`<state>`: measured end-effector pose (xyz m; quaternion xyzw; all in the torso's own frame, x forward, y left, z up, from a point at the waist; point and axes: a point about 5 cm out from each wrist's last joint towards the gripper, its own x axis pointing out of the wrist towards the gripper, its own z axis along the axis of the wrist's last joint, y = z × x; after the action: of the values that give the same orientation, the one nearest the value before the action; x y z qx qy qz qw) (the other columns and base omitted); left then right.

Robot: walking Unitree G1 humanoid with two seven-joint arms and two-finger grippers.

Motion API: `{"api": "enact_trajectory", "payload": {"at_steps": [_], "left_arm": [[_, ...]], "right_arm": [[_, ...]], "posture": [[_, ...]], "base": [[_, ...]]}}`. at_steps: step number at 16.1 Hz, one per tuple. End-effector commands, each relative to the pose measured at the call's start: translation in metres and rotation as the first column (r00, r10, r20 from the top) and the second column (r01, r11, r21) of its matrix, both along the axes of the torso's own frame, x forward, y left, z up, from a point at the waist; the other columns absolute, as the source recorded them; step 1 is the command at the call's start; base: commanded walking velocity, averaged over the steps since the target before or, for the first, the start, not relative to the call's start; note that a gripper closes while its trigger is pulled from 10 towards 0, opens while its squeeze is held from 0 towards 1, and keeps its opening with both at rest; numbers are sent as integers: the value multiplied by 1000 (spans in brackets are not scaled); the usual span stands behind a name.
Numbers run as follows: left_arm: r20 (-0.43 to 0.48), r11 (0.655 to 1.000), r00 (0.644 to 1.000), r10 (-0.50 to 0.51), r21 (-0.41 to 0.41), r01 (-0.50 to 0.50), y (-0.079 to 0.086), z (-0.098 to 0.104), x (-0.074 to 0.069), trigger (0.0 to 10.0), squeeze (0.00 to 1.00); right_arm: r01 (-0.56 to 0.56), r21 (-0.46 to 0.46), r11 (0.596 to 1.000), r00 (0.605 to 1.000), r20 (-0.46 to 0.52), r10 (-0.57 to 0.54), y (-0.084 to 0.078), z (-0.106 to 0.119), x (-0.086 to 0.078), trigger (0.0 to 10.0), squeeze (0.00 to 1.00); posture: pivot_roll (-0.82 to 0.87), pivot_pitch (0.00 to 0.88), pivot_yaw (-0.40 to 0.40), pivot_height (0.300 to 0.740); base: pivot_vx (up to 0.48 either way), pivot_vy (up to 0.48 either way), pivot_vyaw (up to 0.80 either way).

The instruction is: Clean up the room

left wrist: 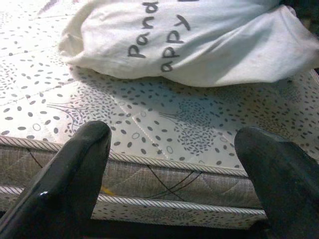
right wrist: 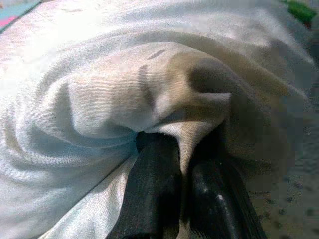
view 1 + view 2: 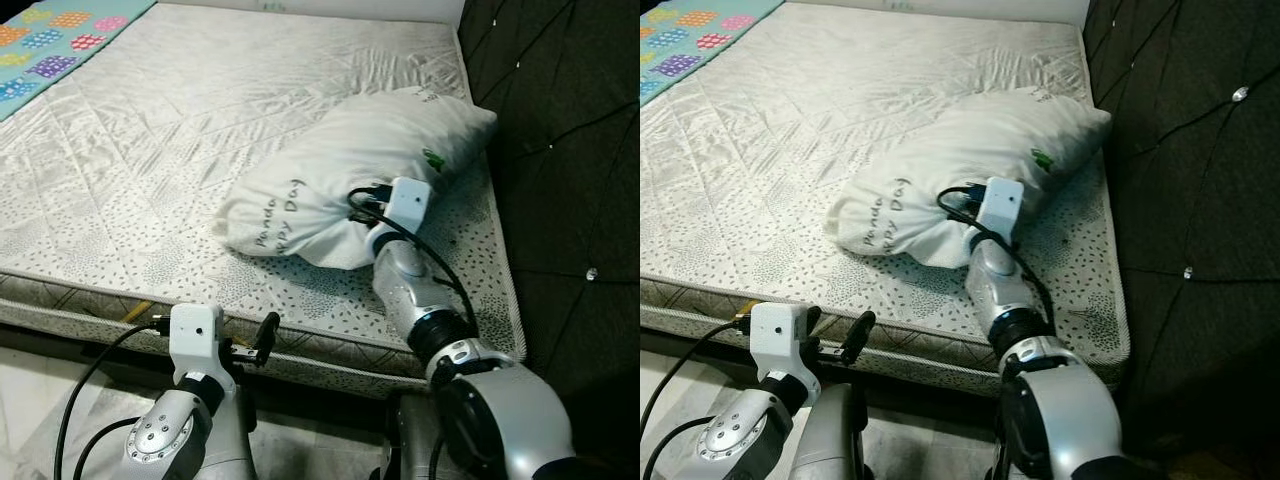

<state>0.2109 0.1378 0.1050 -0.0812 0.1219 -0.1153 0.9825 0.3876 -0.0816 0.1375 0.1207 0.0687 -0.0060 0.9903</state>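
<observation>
Nearest, low on the left, the left gripper point(image 1: 172, 164) hangs in front of the near side of the bed, its two black fingers point(image 1: 70, 179) spread wide with nothing between them. It sits below the corded piping of the near mattress edge point(image 3: 300, 345) and touches neither the edge nor the fabric above it.

Past that edge lies the bare quilted white mattress with a grey leaf print point(image 3: 150, 150). A narrow strip of its top stays open between the piping and the soft white fabric pillow with dark handwritten lettering point(image 3: 340, 175), which lies on the right part of the bed, its long side running from near-left to far-right, its far end close to the mattress's right edge.

The right gripper point(image 2: 174, 164) reaches over the near edge on the right and presses into the pillow's near side. Its fingers point(image 2: 154, 189) are drawn close together with a fold of the white cloth pinched between them, and the fabric bunches into creases around the grip.

To the right, the dark tufted upholstered panel with small shiny buttons point(image 3: 560, 150) rises just beside the mattress's right edge, leaving little room on that side. To the left and far side of the pillow, the mattress runs open and flat. At the far left corner lies a pale blue mat with coloured patches point(image 3: 60, 40).
</observation>
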Motion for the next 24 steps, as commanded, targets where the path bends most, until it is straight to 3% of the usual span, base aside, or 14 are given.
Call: {"api": "enact_trajectory", "payload": {"at_steps": [1, 5, 8, 13, 18, 24], "left_arm": [[9, 1000, 1000, -9, 10, 8, 0, 1, 0, 10000, 0], [11, 1000, 1000, -6, 20, 6, 2, 1, 1, 10000, 0], [9, 1000, 1000, -5, 17, 5, 2, 0, 1, 10000, 0], [10, 1000, 1000, -13, 13, 13, 0, -1, 3, 10000, 0], [8, 1000, 1000, -9, 11, 9, -1, -2, 2, 10000, 0], [13, 1000, 1000, -19, 15, 19, 1, -2, 6, 10000, 0]], "right_arm": [[80, -42, 996, 992, 105, -75, -17, 31, 12, 0, 0], [129, -129, 983, 987, 115, -115, -49, 32, 15, 0, 0], [188, -180, 965, 979, 115, -170, -86, 26, 12, 0, 0], [206, -228, 952, 975, 124, -182, -110, 19, 5, 0, 0], [302, -268, 915, 953, 124, -278, -159, 8, -14, 0, 0], [355, -287, 890, 935, 137, -328, -188, 3, -42, 0, 0]], "posture": [[116, 40, -11, 574], [118, 32, -18, 574], [101, 32, -15, 574], [91, 31, -12, 574], [77, 34, -13, 574], [59, 26, 4, 574]], "base": [[0, 0, 0], [0, 0, 0], [0, 0, 0], [0, 0, 0], [0, 0, 0], [0, 0, 0]]}}
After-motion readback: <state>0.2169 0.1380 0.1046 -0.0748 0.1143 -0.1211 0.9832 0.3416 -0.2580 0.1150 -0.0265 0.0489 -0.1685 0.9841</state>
